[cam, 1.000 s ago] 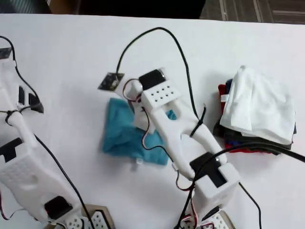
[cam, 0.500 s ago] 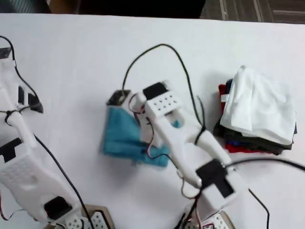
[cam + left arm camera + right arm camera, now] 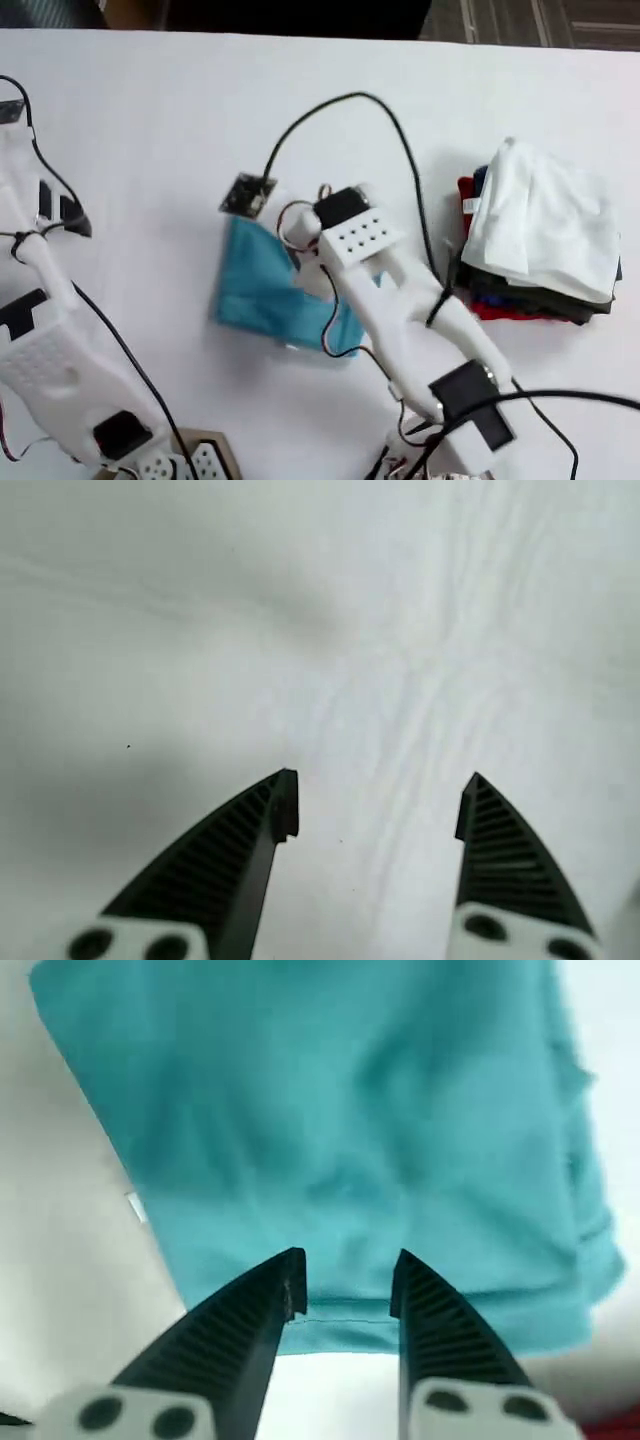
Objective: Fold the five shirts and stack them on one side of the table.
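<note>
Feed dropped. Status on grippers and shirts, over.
Left gripper, jaws open, over table. Right gripper, jaws open, at hem of teal shirt. Folded stack nearby. Nothing blocking.

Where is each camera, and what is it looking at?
High view: above the table, looking down at the teal shirt and the stack of folded shirts; left arm and right arm show.
Left wrist view: on the left arm's wrist, facing bare table; its jaws stand apart.
Right wrist view: on the right arm's wrist, facing the teal shirt; its jaws stand apart over the hem.
Shared: high and right wrist views both show the teal shirt.
</note>
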